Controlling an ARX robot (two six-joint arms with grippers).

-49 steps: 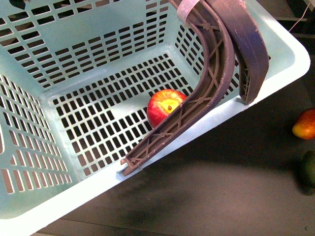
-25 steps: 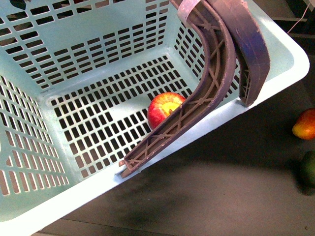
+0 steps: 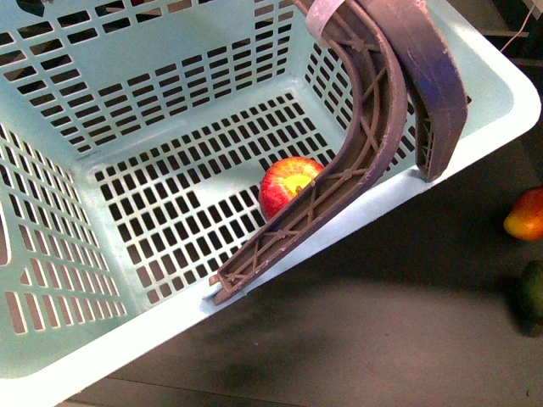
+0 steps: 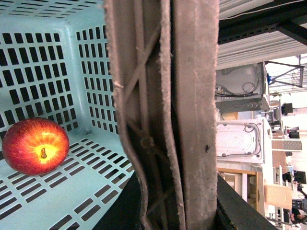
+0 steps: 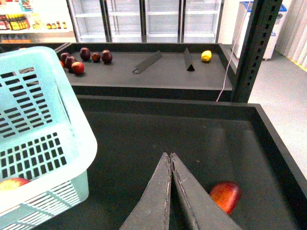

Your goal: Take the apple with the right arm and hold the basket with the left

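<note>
Dark matte tray (image 3: 382,331) with raised walls, shown in the front and right wrist views. An elongated orange-red fruit (image 3: 526,214) lies on it toward the right side, and a dark green fruit (image 3: 533,291) lies near it, closer to the robot. The mint-green basket (image 3: 127,339) sits tilted over the tray's left part; whether its base touches the tray cannot be told. Beyond the far wall, a second dark shelf (image 5: 158,74) bears a cluster of dark red fruits (image 5: 86,55), two dark wedge-shaped strips (image 5: 147,62) and one yellow fruit (image 5: 206,56).
</note>
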